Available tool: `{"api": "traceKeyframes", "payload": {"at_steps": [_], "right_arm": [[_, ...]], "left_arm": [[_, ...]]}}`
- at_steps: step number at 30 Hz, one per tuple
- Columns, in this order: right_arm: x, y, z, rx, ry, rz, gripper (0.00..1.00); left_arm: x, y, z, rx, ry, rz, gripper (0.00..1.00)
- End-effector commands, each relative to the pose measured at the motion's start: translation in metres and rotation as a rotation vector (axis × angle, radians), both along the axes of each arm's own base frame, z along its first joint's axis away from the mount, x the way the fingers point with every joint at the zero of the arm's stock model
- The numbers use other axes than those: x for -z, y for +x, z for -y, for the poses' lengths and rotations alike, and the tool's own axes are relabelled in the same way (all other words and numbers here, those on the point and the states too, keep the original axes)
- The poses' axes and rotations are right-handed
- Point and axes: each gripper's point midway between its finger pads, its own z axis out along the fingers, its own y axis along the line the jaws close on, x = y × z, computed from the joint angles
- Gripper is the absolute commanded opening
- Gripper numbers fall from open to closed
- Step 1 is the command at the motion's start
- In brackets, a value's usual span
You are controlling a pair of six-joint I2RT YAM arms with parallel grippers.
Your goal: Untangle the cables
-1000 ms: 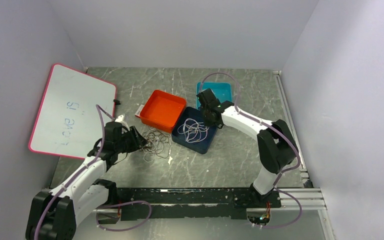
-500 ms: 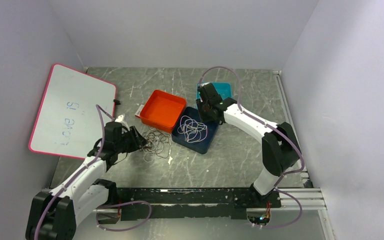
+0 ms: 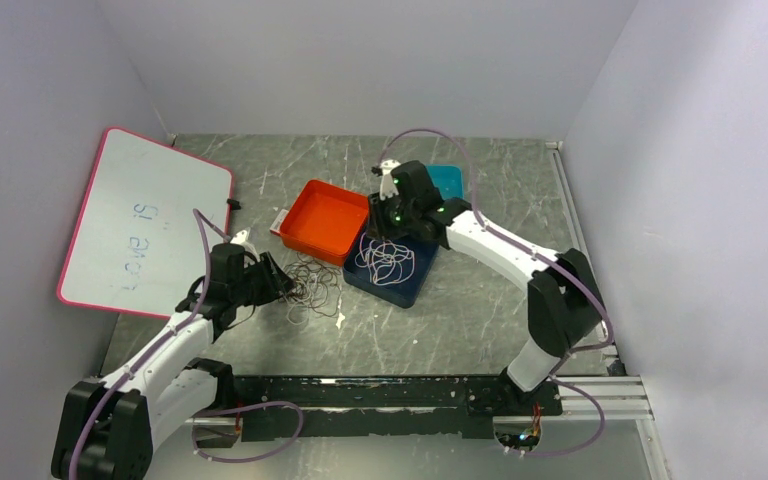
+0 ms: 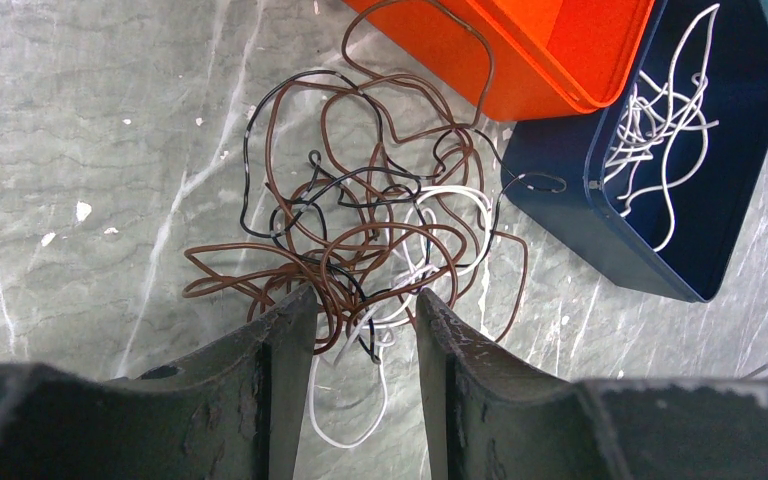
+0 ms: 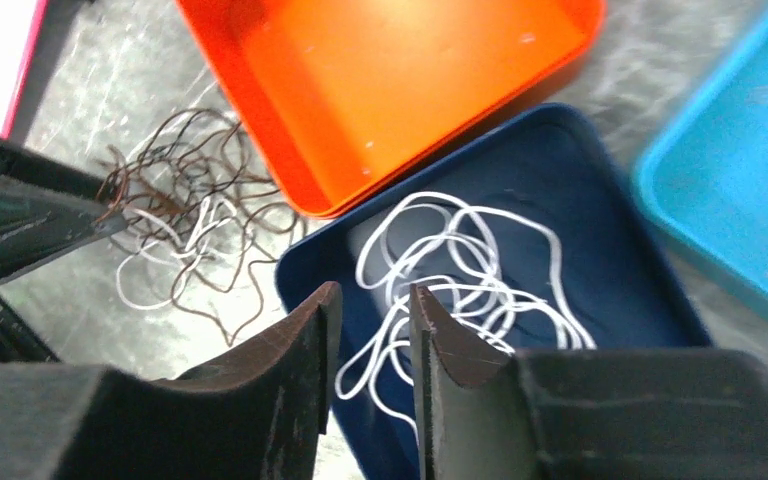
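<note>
The cables split into two lots. One white cable (image 3: 388, 260) lies alone in loose loops inside the navy tray (image 3: 415, 290), so that strand looks sorted. The rest form a knot (image 3: 312, 285) of brown, black and white strands on the desk (image 3: 440, 330), just left of the navy tray and near the orange tray (image 3: 325, 218), with one brown loop running along the orange wall. The orange tray is bare, and so is what shows of the teal tray (image 3: 448, 180); most of the work appears undone.

The left gripper (image 4: 365, 305) sits at the left edge of the knot, jaws apart, with a few strands lying between them but nothing pinched. The right gripper (image 5: 370, 295) hangs over the far left part of the navy tray, jaws slightly parted and holding nothing.

Room is tight on the knot's right and far sides, where the tray walls could snag a dragged loop. Bare desk lies on the near side. The whiteboard (image 3: 145, 225) leans well to the left.
</note>
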Motion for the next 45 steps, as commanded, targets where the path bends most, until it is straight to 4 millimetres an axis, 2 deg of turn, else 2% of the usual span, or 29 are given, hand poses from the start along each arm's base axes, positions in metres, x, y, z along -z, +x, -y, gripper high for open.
{"api": "traceKeyframes", "payload": {"at_steps": [1, 5, 14, 21, 26, 29, 33, 36, 40, 43, 45], "right_arm": [[0.023, -0.016, -0.032, -0.117, 0.038, -0.062, 0.32], [0.046, -0.016, -0.032, -0.089, 0.014, -0.105, 0.26], [0.077, -0.022, -0.037, -0.098, 0.020, -0.168, 0.27], [0.107, -0.002, -0.008, 0.070, -0.136, -0.165, 0.15], [0.113, 0.002, -0.003, 0.116, -0.159, -0.168, 0.17], [0.108, 0.002, -0.005, 0.111, -0.144, -0.163, 0.21], [0.080, 0.003, -0.013, 0.088, -0.075, -0.114, 0.32], [0.055, 0.007, -0.011, 0.095, -0.068, -0.071, 0.38], [0.035, 0.007, 0.002, 0.127, -0.104, -0.033, 0.43], [0.026, 0.006, 0.013, 0.175, -0.180, 0.044, 0.45], [0.021, 0.004, 0.015, 0.184, -0.203, 0.073, 0.46]], "left_arm": [[-0.011, 0.009, -0.001, -0.011, 0.003, 0.047, 0.47], [-0.010, 0.007, -0.002, -0.011, 0.007, 0.042, 0.47], [-0.009, 0.006, -0.002, -0.016, 0.006, 0.043, 0.47], [-0.009, 0.004, -0.003, -0.015, 0.007, 0.042, 0.47], [-0.009, 0.004, -0.003, -0.016, 0.009, 0.042, 0.47], [-0.010, 0.004, -0.003, -0.015, 0.009, 0.043, 0.47], [-0.011, 0.004, -0.004, -0.018, 0.014, 0.047, 0.47], [-0.011, 0.004, -0.004, -0.015, 0.013, 0.047, 0.47], [-0.012, 0.005, -0.003, -0.016, 0.004, 0.049, 0.47], [-0.017, 0.006, -0.001, -0.015, -0.009, 0.065, 0.49], [-0.022, 0.007, -0.001, -0.020, -0.013, 0.076, 0.51]]}}
